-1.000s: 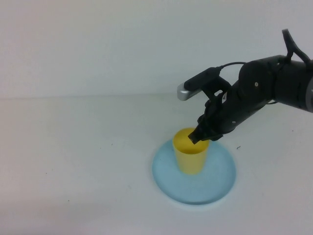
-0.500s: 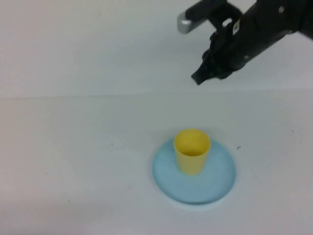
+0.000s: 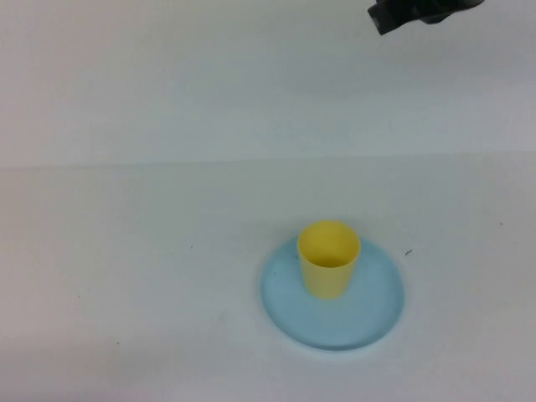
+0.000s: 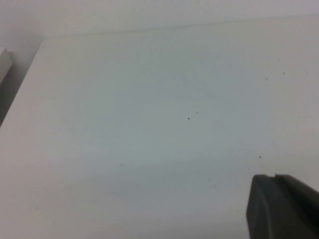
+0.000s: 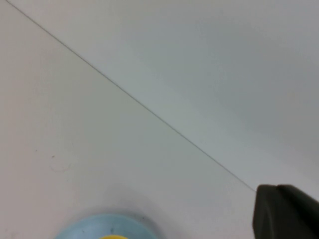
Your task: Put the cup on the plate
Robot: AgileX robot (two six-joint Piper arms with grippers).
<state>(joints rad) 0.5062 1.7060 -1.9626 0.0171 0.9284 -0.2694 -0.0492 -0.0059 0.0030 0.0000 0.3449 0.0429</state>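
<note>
Since prior frame, right gripper (image 3: 394, 15) has risen clear, now high above and behind plate (image 3: 368, 322), jaws closed, empty. Cup (image 3: 328, 260) stands upright on plate. Left gripper (image 4: 281, 206) closed, empty, well apart from plate.

— Where's the cup (image 3: 328, 258)?
— Upright on the plate (image 3: 368, 318), slightly left of its middle, on the white table (image 3: 126, 276).
— And the right gripper (image 3: 387, 17)?
— High at the far right, well clear.

The small yellow plastic cup (image 3: 328, 260) stands upright, mouth open, on the round light blue plastic plate (image 3: 368, 314), lower centre-right of the high view.
</note>
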